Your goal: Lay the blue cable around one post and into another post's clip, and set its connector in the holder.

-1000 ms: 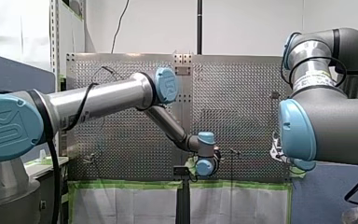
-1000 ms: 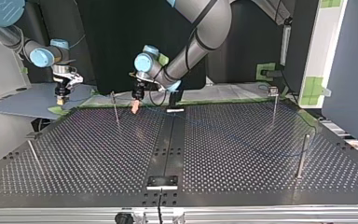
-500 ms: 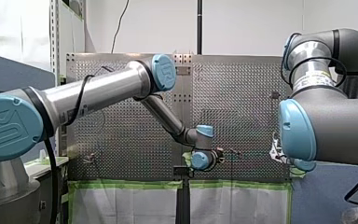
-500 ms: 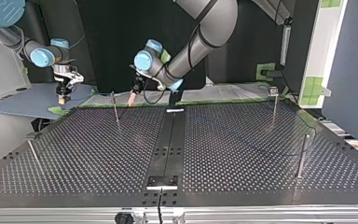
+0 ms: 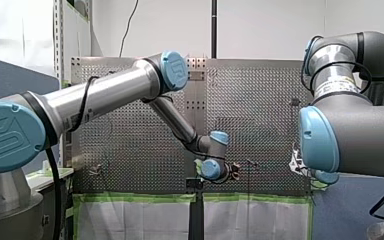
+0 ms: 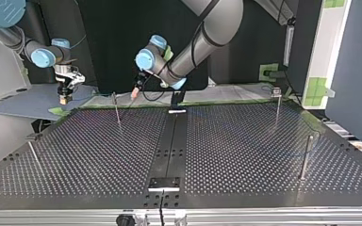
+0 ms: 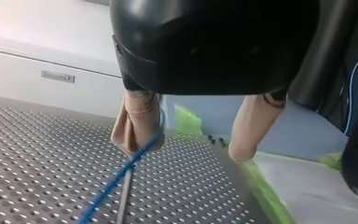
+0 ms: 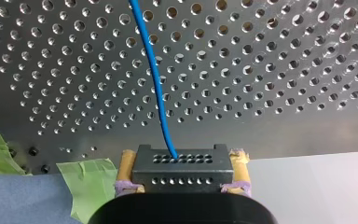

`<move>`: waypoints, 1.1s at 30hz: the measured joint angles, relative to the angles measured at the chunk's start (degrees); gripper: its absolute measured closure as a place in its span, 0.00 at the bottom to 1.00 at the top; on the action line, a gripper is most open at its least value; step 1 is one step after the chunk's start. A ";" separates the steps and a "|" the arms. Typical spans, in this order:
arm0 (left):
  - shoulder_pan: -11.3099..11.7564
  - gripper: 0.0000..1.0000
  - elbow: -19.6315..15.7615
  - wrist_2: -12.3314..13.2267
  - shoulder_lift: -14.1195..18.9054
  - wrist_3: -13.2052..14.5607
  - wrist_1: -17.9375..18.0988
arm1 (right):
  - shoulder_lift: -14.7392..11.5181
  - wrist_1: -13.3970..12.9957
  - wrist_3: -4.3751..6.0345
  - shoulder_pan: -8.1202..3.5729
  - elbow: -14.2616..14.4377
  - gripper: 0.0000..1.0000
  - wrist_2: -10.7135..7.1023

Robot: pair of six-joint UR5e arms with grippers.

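The blue cable [image 8: 154, 79] leaves a black connector block [image 8: 179, 167] and runs ahead over the perforated table [image 8: 270, 60]. My right gripper [image 8: 181, 184] is shut on that block, its tan pads on both sides; in the top view it [image 6: 64, 98] hangs beyond the table's left far corner. My left gripper [image 7: 193, 147] is open, with beige fingers [image 7: 137, 123] wide apart. The cable [image 7: 116, 179] lies against the inner face of one finger and slants down past a thin post [image 7: 125, 196]. In the top view this gripper [image 6: 135, 94] hovers just right of the far left post [image 6: 117, 109].
More posts stand at the top view's far right [image 6: 277, 106], near right [image 6: 305, 157] and near left [image 6: 33, 153]. A small black plate [image 6: 164, 182] sits at the table's near edge, another [image 6: 176, 111] at the far edge. Green tape [image 7: 261, 191] lines the border.
My left gripper has risen a little near the far left post, tilting as it rose. My right gripper has stayed almost in place, still on the connector.
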 joint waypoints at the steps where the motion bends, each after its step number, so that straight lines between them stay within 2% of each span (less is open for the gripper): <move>1: -0.04 0.00 0.00 -0.01 0.30 0.07 -0.07 | 0.01 0.00 -0.01 0.00 0.00 1.00 0.00; 18: -0.35 0.00 -0.81 0.26 1.67 0.25 0.04 | 0.18 -0.11 0.03 0.01 0.00 1.00 0.00; 28: -0.38 0.00 -4.74 -0.20 5.56 -0.70 3.91 | 0.29 -0.52 0.23 -0.07 0.00 1.00 -0.26; 33: -0.48 0.00 -5.23 -0.23 6.08 -0.79 4.59 | 0.35 -0.49 0.44 -0.09 0.00 1.00 -0.48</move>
